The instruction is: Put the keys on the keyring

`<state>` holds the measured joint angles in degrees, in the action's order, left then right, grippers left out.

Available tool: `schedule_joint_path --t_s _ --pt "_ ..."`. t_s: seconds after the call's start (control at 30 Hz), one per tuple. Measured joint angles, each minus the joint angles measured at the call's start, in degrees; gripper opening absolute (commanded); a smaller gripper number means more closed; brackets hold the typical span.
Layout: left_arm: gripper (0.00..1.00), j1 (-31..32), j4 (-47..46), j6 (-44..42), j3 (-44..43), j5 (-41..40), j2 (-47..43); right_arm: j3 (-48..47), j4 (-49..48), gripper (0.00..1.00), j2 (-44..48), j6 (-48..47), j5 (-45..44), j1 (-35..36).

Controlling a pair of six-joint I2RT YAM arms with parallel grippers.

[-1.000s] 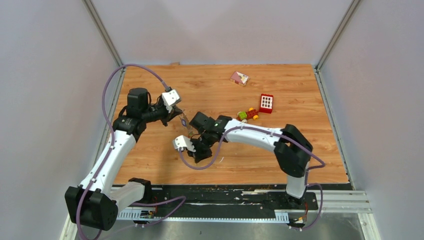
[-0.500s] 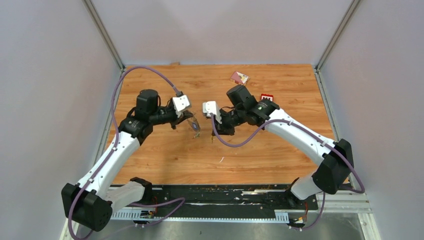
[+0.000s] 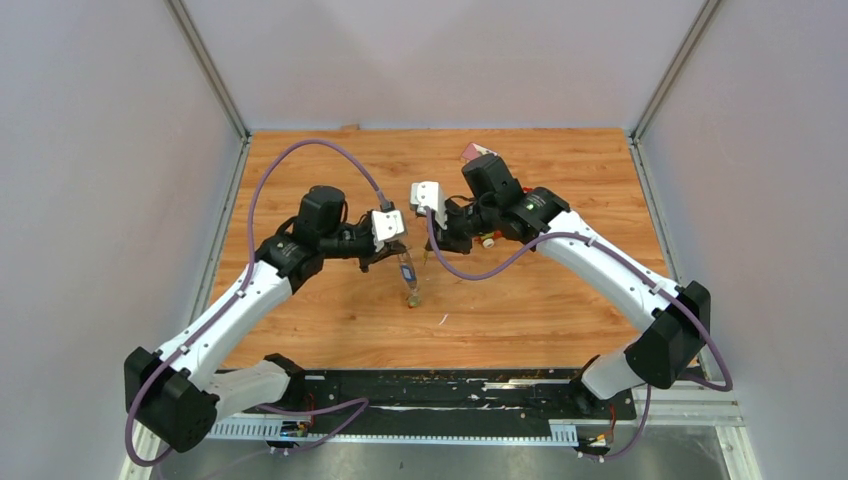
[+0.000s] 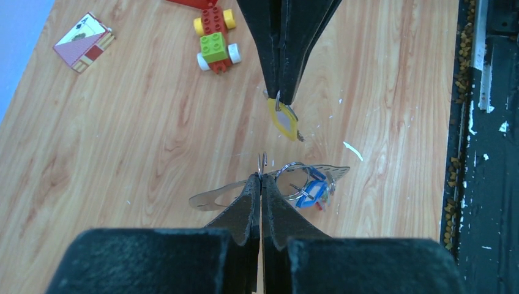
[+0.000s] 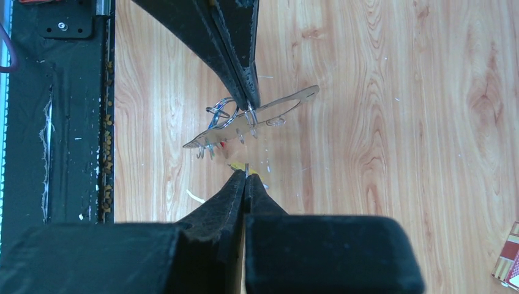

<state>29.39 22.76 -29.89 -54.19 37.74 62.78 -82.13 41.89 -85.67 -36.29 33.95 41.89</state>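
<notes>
Two grips hold tight: my left claw (image 4: 261,177) pinches the flat silver keyring (image 4: 211,199), my right claw (image 4: 280,98) the yellow-tagged key (image 4: 284,122).

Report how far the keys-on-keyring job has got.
Done: a blue-tagged key seems to hang from the flat grey metal keyring. In hand: the left gripper is shut on that keyring, the right gripper shut on the yellow-tagged silvery key, apart from the ring. Left: threading the yellow key on.
</notes>
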Motion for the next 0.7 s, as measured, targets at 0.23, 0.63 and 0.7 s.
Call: schedule_joint_path --t_s 0.23,0.63,0.7 --pt "0.0 0.55 -0.07 0.46 -0.76 1.31 0.87 0.02 -2.16 0.0 0.0 0.76 0.94 -0.04" --pt "0.0 0.66 -6.71 2.86 2.6 2.51 -1.75 3.56 -10.84 0.0 0.94 7.56 8.37 -1.97" --pt "0.0 0.66 -7.37 3.06 2.78 2.47 -1.77 3.8 -11.78 0.0 0.92 8.31 9.22 -2.01"
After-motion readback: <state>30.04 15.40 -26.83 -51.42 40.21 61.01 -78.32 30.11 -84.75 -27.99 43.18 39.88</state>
